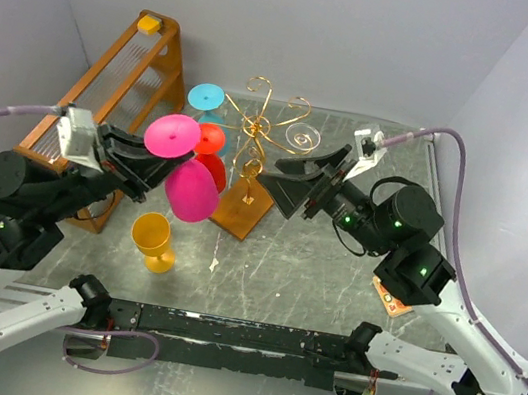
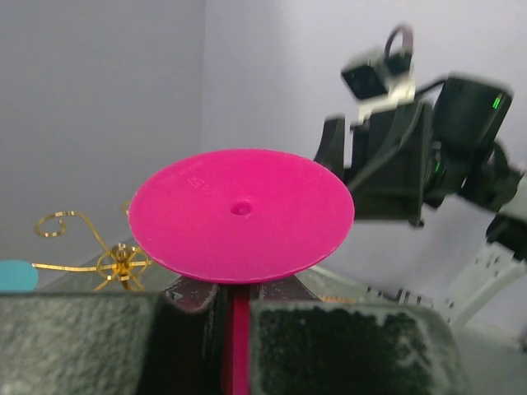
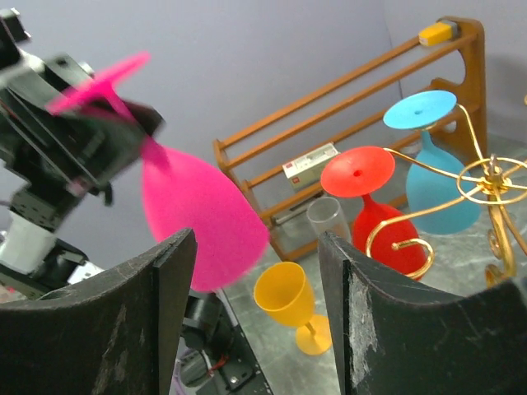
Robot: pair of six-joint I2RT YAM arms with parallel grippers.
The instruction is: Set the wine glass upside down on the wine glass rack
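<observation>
Pink wine glass (image 1: 191,188) inverted, stem tilted, foot uppermost

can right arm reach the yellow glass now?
Probably not cleanly. The right gripper is open, but the pink wine glass in the left gripper hangs close by the yellow glass, and the rack stands along the approach.
</observation>
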